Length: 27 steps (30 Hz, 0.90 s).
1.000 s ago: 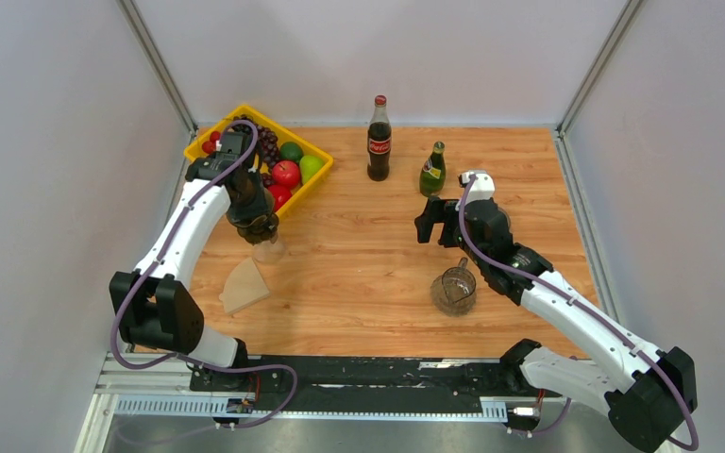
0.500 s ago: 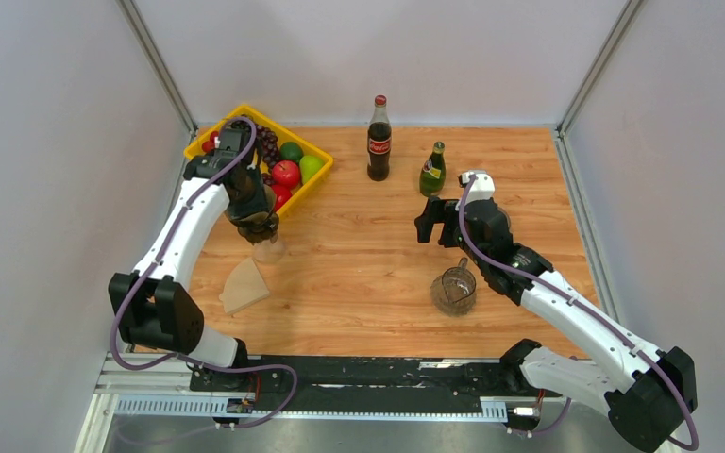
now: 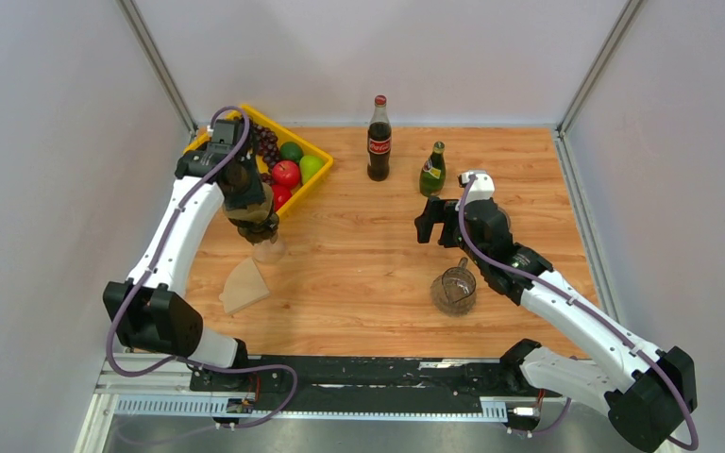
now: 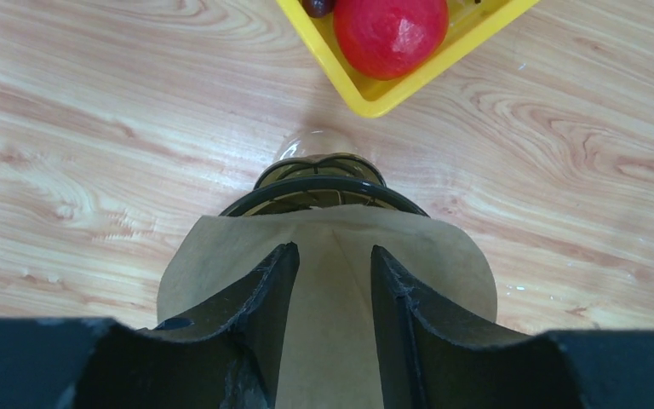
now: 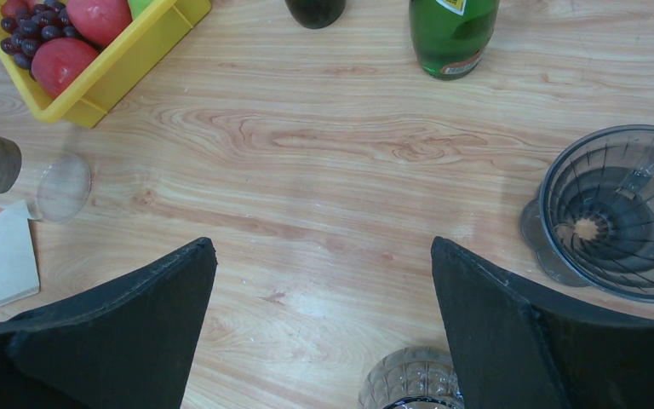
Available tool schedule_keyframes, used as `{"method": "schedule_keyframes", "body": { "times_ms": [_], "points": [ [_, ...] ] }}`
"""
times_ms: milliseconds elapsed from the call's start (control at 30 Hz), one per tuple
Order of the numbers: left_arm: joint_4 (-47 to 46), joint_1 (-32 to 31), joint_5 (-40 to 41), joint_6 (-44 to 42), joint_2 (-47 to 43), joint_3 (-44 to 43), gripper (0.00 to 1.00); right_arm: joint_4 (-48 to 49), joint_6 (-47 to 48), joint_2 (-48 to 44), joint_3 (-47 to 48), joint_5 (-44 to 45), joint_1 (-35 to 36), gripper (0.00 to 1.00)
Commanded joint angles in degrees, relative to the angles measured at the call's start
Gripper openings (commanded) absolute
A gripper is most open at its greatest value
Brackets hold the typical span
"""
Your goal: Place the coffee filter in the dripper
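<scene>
The coffee filter sits in the dripper on my left side, its far edge just beside the dark rim. My left hand hangs over that edge, fingers partly spread with nothing pinched between them; the brown paper shows through the gap. Another glass vessel stands upright on the desk near my right hand, well apart from the filter. That hand is spread wide and holds nothing. A yellow fruit basket sits just beyond the dripper.
</scene>
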<state>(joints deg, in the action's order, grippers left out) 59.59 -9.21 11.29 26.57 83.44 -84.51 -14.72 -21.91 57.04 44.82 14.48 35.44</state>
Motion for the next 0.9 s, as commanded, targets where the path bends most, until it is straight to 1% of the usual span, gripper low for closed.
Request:
{"method": "schedule_keyframes", "body": {
  "times_ms": [0, 100, 200, 333, 367, 400, 433, 500, 633, 733, 800, 867],
  "points": [
    [1.19, 0.32, 1.24, -0.82, -2.85, -3.40, 0.49, 0.53, 0.82, 0.18, -0.02, 0.39, -0.28, 1.00],
    [1.55, 0.32, 1.07, -0.69, -3.68, -4.76, 0.52, 0.48, 0.82, 0.18, -0.03, 0.53, -0.28, 1.00],
    [1.48, 0.31, 0.05, -0.94, -4.85, -7.04, 0.58, 0.48, 0.75, -0.07, 0.08, 0.91, -0.28, 1.00],
    [0.97, 0.23, -1.73, -1.56, -7.51, -10.30, 0.73, 0.48, 0.64, -0.64, 0.06, 1.41, -0.30, 1.00],
    [0.70, 0.24, -2.04, -1.63, -8.62, -11.22, 0.79, 0.48, 0.64, -0.73, 0.00, 1.67, -0.29, 1.00],
    [0.48, 0.25, -2.74, -1.92, -9.89, -11.56, 0.82, 0.48, 0.60, -0.85, -0.03, 1.88, -0.28, 1.00],
    [-0.19, 0.27, -3.28, -2.11, -10.59, -11.89, 0.91, 0.48, 0.61, -0.99, -0.04, 2.13, -0.33, 1.00],
    [-1.84, 0.22, -6.00, -2.87, -12.93, -11.57, 0.99, 0.46, 0.64, -1.34, -0.12, 2.60, -0.29, 1.00],
    [-5.84, 0.22, -13.93, -3.56, -17.17, -9.37, 1.00, 0.40, 0.47, -2.15, -0.42, 3.62, -0.27, 1.00],
    [-8.98, 0.16, -22.20, -3.70, -19.29, -7.22, 1.00, 0.11, 0.38, -2.94, -0.74, 4.41, -0.29, 1.00],
    [-10.78, -0.50, -25.27, -3.47, -19.95, -5.16, 1.00, -0.28, 0.09, -3.49, -0.91, 5.12, -0.31, 1.00],
    [-11.83, -2.70, -25.25, -3.38, -19.96, -2.85, 1.00, -0.49, 0.03, -3.96, -1.12, 5.34, -0.49, 1.00]
  ]
}}
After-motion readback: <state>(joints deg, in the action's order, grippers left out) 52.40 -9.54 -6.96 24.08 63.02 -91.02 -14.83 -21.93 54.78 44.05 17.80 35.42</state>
